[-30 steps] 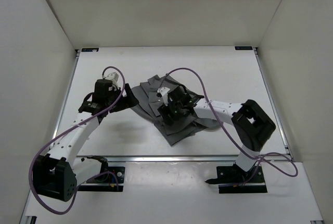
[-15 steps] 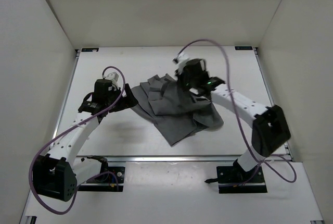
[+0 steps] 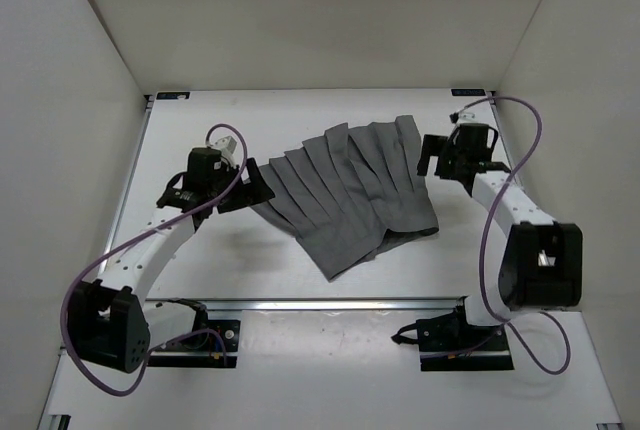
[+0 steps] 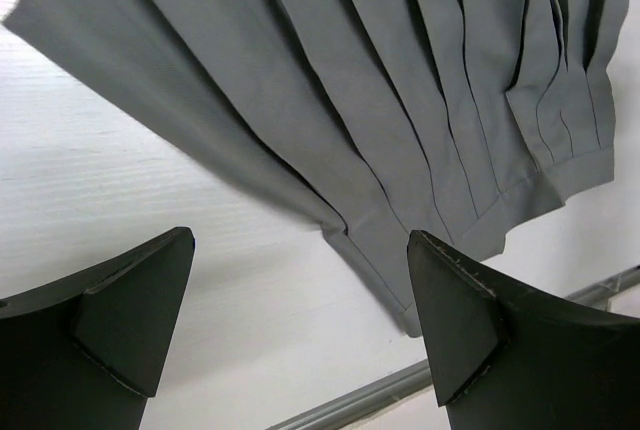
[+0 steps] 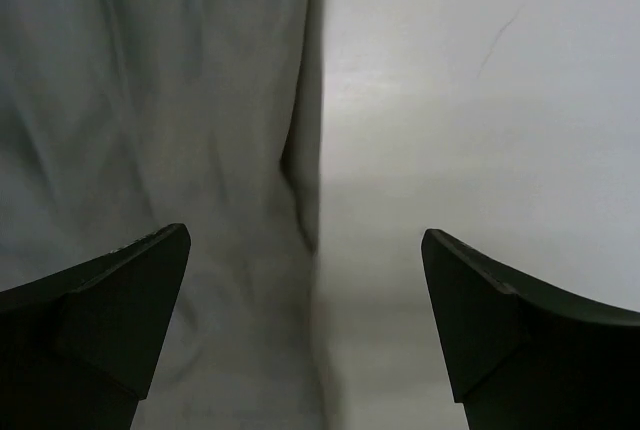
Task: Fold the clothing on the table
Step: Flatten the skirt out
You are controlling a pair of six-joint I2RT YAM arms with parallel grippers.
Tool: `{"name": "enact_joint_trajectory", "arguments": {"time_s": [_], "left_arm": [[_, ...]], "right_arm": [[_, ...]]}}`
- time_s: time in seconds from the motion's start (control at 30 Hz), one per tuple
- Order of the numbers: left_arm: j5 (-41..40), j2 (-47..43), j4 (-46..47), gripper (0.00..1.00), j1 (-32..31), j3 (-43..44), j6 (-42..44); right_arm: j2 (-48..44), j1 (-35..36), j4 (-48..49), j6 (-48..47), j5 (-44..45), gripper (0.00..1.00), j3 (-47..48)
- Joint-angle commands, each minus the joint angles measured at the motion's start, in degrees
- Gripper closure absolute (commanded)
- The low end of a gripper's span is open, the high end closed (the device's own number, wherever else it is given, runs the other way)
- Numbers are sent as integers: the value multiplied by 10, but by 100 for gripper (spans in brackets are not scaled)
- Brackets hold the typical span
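Start with the table (image 3: 300, 110). The clothing (image 3: 345, 195) lies spread flat across its middle, the pleats fanned open from about 12 o'clock down to 6. Nothing is folded yet, so the whole job is ahead of you.

The low corner of the clothing, at 6 o'clock, sits near the rail (image 3: 350, 302). A fold dragged that way could push fabric onto the rail and snag it.

Now the tools. The left gripper (image 3: 257, 185) hovers at the clothing's 9 o'clock edge, jaws spread wide with nothing between them. The right gripper (image 3: 431, 157) is at the 2 o'clock edge, also gaping and empty. Its wrist view shows the fabric edge under one finger and bare table under the other.

Here's the risk: the two sit at different heights on the clothing. Grab from these spots and I'd expect a skewed fold.

The pleats are loose layers (thin ones, lying flat). A shallow pinch may catch only the top flap and peel it open, or skid over the edge and scrape the table.

Smallest worry: the bunched pleats around 4 o'clock. Fold over them and that lump probably gets locked in.
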Motion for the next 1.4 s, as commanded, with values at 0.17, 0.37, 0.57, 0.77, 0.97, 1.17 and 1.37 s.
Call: {"name": "enact_joint_trajectory", "arguments": {"time_s": [0.17,0.37,0.57,0.77,0.97,1.17,1.37], "left_arm": [[22,19,61,1,-89,-33,-73],[45,32,153,2,-146,-107,-176],[52,37,204,1,-172,-152,-236],[47,53,283,2,-198,-197,-287],[29,89,333,2,-245,-221,-333],[-16,79,298,3,-264,-239,-359],[-85,43,263,27,-267,-263,-390]], "right_arm": [[-166,21,-48,-22,-34,1,-129],[-141,-13,-108,7,-95,12,-141],[-83,-6,-149,21,-122,22,-126],[-34,-14,-170,29,-168,36,-120],[4,-3,-171,39,-187,100,-110],[-3,69,-159,89,-218,100,-111],[-51,70,-110,140,-265,100,-167]]}}
